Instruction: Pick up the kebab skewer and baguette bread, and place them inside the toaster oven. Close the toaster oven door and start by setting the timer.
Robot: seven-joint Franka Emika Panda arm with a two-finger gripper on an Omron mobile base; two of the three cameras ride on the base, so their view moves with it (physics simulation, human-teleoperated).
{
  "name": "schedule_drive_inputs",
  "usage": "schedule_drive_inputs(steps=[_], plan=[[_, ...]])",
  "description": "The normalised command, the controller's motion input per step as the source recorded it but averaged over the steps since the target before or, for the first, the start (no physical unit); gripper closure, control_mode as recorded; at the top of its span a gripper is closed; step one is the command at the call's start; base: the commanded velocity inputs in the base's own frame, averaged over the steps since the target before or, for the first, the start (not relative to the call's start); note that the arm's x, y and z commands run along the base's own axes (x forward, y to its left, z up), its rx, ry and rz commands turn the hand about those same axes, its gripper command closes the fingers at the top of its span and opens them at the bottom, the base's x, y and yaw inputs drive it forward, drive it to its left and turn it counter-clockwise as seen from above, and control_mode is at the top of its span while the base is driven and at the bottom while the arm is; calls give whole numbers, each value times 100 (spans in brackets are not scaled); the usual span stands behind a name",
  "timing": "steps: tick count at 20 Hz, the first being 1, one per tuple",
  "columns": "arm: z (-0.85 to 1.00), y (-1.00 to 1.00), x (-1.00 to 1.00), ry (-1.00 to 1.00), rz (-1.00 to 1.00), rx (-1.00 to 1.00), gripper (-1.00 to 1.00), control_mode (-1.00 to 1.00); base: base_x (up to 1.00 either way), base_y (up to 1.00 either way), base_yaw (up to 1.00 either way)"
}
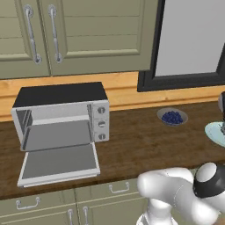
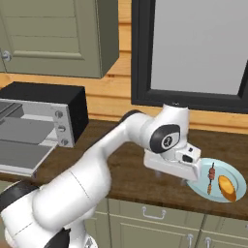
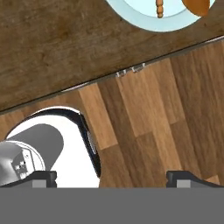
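Note:
The kebab skewer (image 2: 211, 178) and the golden baguette bread (image 2: 226, 188) lie side by side on a pale blue plate (image 2: 227, 169) at the counter's right end. In the hand view, the skewer's tip (image 3: 160, 8) and a bit of the baguette (image 3: 197, 5) peek in at the top on the plate (image 3: 148, 22). My gripper (image 2: 186, 180) hovers just left of the plate over the counter's front edge, open and holding nothing (image 3: 113, 178). The toaster oven (image 1: 61, 94) stands at the left, its door (image 1: 59, 165) folded down flat and the cavity empty.
A bowl of blueberries (image 1: 172, 117) sits mid-counter near the wall. A dark-framed window (image 2: 193, 48) is behind the plate, and cabinets (image 1: 79, 35) hang above the oven. The hand view looks down past the counter edge (image 3: 127, 72) to the wooden floor (image 3: 144, 127).

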Motion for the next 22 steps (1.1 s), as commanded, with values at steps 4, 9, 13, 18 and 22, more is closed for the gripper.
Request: schedule_drive_inputs(steps=[4,9,13,18,22], plan=[[-59,-95,45,0,-1,11,-100,-100,0,0,0],[-52,-51,80,0,0,17,-100,-100,0,0,0],[-54,-22,92,3,0,14,-100,-100,0,0,0],[-48,-85,52,0,0,4,-100,-100,0,0,0],[-40,-71,51,0,-1,2,-100,-100,0,0,0]])
